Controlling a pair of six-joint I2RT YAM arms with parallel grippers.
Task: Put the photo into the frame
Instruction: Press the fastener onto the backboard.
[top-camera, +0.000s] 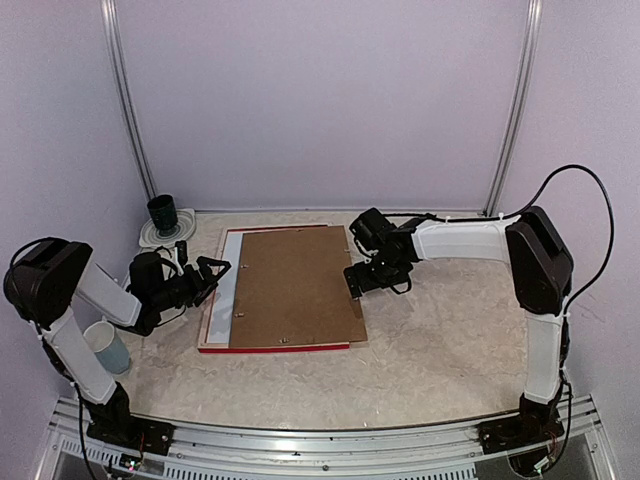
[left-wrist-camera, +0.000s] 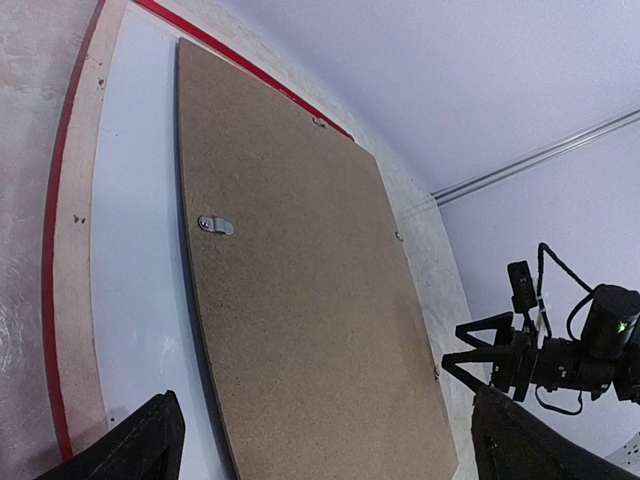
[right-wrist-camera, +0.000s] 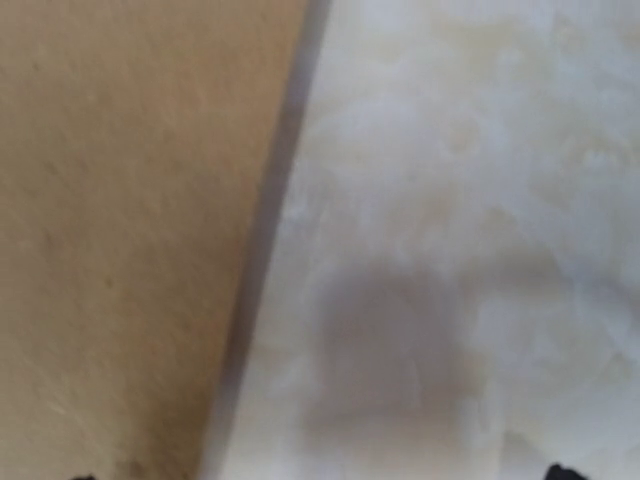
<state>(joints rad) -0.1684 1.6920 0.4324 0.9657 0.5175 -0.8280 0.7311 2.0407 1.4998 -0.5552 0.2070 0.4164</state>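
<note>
The frame (top-camera: 212, 322) lies face down on the table, showing a red edge and a pale wood back (left-wrist-camera: 75, 250). A white sheet (top-camera: 233, 270) fills it. A plain brown backing board (top-camera: 295, 285) lies askew on top and overhangs the frame's right side. The photo is hidden. My left gripper (top-camera: 215, 272) stands open at the frame's left edge; in the left wrist view its fingertips (left-wrist-camera: 140, 445) straddle the board (left-wrist-camera: 300, 280). My right gripper (top-camera: 358, 283) is open, low over the board's right edge (right-wrist-camera: 120, 230), with nothing between its fingers.
A dark green cup (top-camera: 162, 213) stands on a white disc at the back left. A pale blue cup (top-camera: 108, 345) sits beside the left arm. A metal tab (left-wrist-camera: 215, 225) sticks up from the backing board. Walls close in behind and at both sides.
</note>
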